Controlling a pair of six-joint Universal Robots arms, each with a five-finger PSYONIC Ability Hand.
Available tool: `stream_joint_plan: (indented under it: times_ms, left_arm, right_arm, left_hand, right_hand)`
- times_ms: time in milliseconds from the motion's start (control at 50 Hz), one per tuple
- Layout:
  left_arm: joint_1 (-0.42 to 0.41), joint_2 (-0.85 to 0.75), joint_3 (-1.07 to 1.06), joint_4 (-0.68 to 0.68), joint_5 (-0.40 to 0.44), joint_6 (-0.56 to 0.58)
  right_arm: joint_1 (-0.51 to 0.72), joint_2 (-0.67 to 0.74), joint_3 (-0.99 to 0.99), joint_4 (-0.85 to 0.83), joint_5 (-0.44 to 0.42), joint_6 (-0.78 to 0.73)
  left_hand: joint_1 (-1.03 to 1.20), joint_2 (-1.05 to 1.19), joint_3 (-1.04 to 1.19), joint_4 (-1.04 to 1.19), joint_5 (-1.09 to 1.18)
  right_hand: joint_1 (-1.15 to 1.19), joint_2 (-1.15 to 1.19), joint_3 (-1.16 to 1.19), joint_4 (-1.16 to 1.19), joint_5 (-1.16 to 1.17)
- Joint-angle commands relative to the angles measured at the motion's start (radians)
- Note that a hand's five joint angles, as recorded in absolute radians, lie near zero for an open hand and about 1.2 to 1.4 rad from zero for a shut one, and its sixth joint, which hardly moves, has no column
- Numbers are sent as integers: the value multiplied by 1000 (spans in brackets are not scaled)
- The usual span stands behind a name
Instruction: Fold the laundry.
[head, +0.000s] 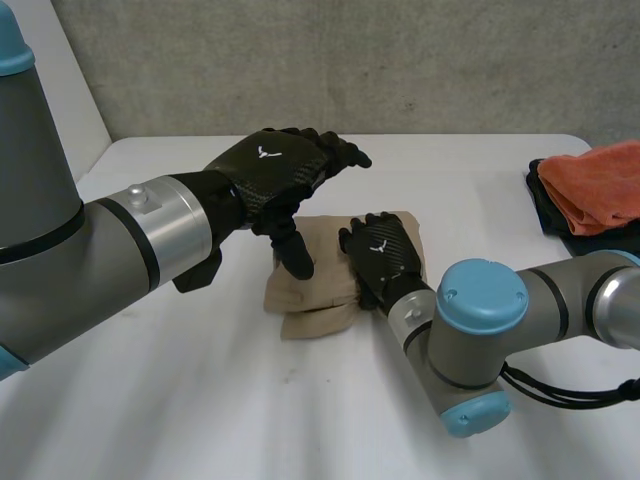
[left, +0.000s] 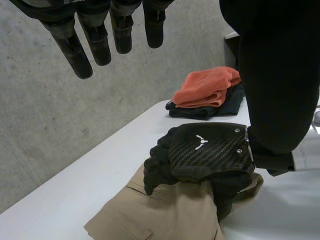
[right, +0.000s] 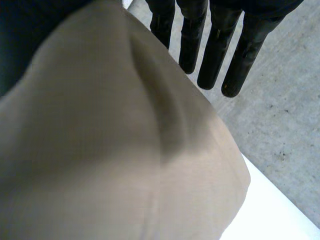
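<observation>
Right hand (head: 383, 255) presses with bent fingers on the folded beige trousers (head: 310, 298), I see; left hand (head: 270, 170) hovers above them, fingers relaxed, thumb pointing down.

Garment (head: 312, 296) was plain tan, left hand (head: 270, 170) and right hand (head: 385, 255) black, weave-patterned; right of it, orange cloth (head: 600, 185) on black cloth (head: 543, 207).

No words or numbers legible anywhere; the only sign is a small white Y-shaped emblem (head: 265, 152) on the back of the left hand (head: 285, 170), repeated on the right hand (head: 390, 262).
</observation>
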Motion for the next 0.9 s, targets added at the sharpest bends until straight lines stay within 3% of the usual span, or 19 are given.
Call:
stream_joint_plan:
  times_ms: [20,40,120,280,340,480,580,680,780,900]
  left_arm:
    - [0,-7,-1,0,-1,-2]
    - [0,-7,-1,0,-1,-3]
    - [0,-10,-1,0,-1,-3]
    - [2,-5,-1,0,-1,-3]
    - [0,-2,-2,0,-1,-3]
    - [-2,-4,-4,0,-1,-3]
    - [0,-7,-4,0,-1,-3]
    - [1,-7,-4,0,-3,-3]
    - [5,-9,-4,0,-3,-3]
    - [6,-12,-6,0,-3,-3]
  right_arm:
    - [-8,52,-44,79,-3,0]
    - [-8,57,-47,85,-3,-2]
    - [-25,59,-55,87,-1,-2]
    - [-181,-79,-1,93,-67,-43]
    - [-273,-110,12,94,-161,-110]
    - [-488,-81,-44,125,-481,-307]
    - [-554,-34,-178,125,-616,-330]
    - [-582,-17,-374,121,-649,-240]
    - [-635,49,-699,95,-664,16]
    - [-720,152,-966,67,-670,201]
  left_hand:
    - [11,-2,-10,-3,-20]
    - [11,-2,-10,-3,-20]
    - [11,-2,-10,-3,-20]
    - [11,-2,-10,-3,-20]
    - [11,-2,-10,-3,-20]
    - [8,-5,-13,-5,-23]
    - [8,-5,-13,-5,-23]
    - [8,-5,-13,-5,-23]
    - [8,-5,-13,-5,-23]
    - [8,-5,-13,-5,-23]
  right_hand:
    - [115,62,62,61,84]
    - [159,106,106,105,128]
    - [972,918,919,918,941]
    - [975,921,921,920,944]
    - [975,921,921,920,944]
    - [975,921,921,920,944]
    - [975,921,921,920,944]
    - [975,921,921,920,944]
    - [975,921,921,920,944]
    - [975,921,921,920,944]
